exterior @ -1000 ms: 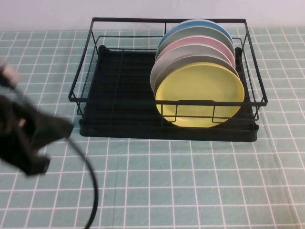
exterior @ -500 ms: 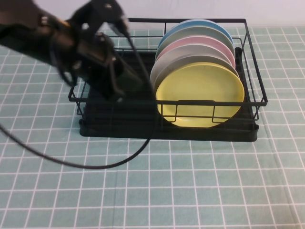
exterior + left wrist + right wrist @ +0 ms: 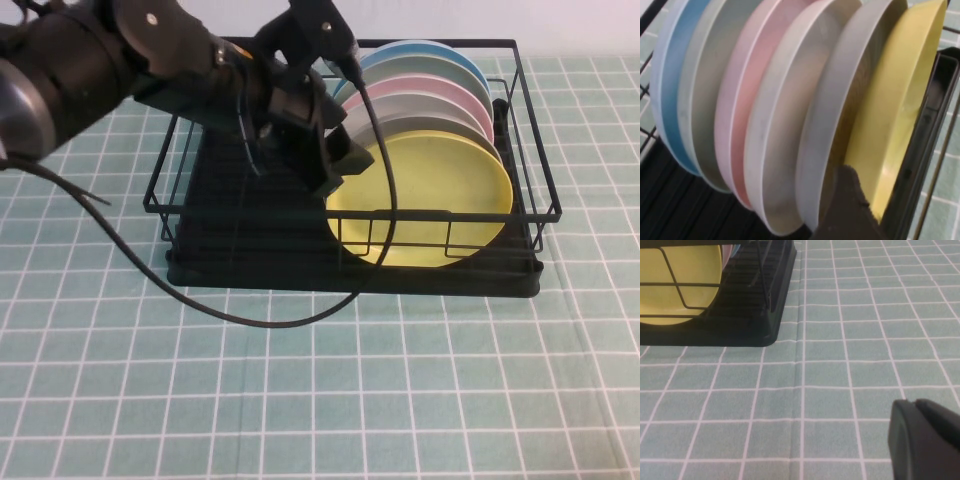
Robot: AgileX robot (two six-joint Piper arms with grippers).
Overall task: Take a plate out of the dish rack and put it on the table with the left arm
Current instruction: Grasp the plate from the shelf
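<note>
Left gripper (image 3: 335,165) has reached the glossy yellow plate (image 3: 430,200); right gripper (image 3: 925,445) low.

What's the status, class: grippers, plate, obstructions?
Left gripper at yellow plate, not gripping. Right gripper low over table. Plate upright in dish rack; front rail crosses it.

Probably a lab tabletop: grid-cloth table (image 3: 420,400), plain pale wall (image 3: 560,25), staged dish rack (image 3: 230,250).

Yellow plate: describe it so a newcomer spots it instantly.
Find the black wire dish rack on the green checked table. Plates stand on edge at its right end, with the left gripper beside them. The yellow plate is frontmost, the only yellow one, ahead of a grey plate.
</note>
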